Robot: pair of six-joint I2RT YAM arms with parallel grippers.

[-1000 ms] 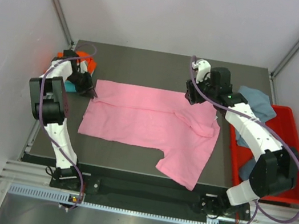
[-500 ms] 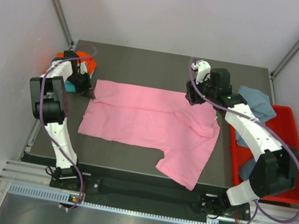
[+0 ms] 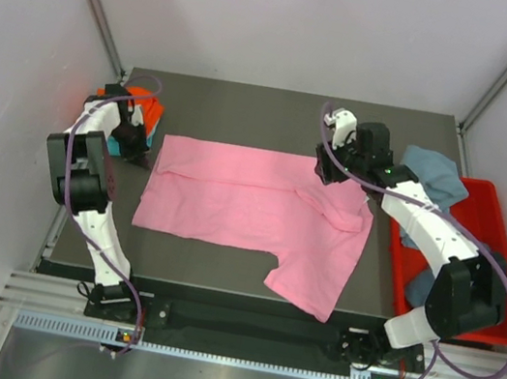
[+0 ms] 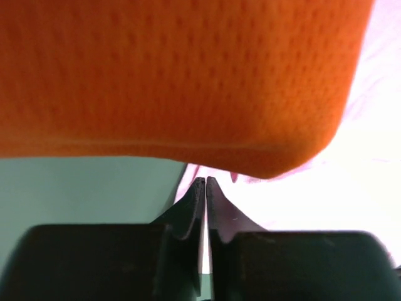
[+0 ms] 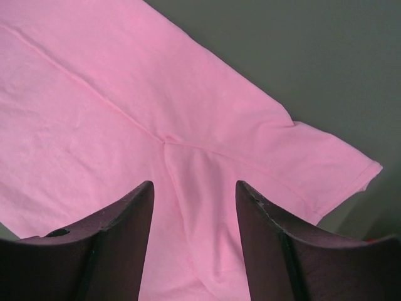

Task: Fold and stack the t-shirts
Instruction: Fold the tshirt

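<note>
A large pink t-shirt (image 3: 251, 204) lies spread flat across the table, one sleeve hanging toward the near edge. My left gripper (image 3: 145, 159) sits at its far-left corner. In the left wrist view the left gripper (image 4: 205, 182) is shut, its tips pinched at the edge of the pink t-shirt (image 4: 357, 182). An orange t-shirt (image 3: 149, 110) lies on a teal one (image 3: 121, 147) just behind; the orange t-shirt (image 4: 175, 75) fills the top of that view. My right gripper (image 3: 324, 171) hovers open over the far sleeve seam; the right gripper (image 5: 194, 188) holds nothing above the pink t-shirt (image 5: 125, 125).
A red bin (image 3: 491, 207) stands off the table's right side, with a grey-blue t-shirt (image 3: 433, 172) draped over its far end and the table's corner. White walls close in on both sides. Dark table (image 3: 248, 110) shows behind the pink shirt.
The left gripper has shut at the pink shirt's corner and drawn slightly left. The right arm has barely moved, its jaws unchanged.
</note>
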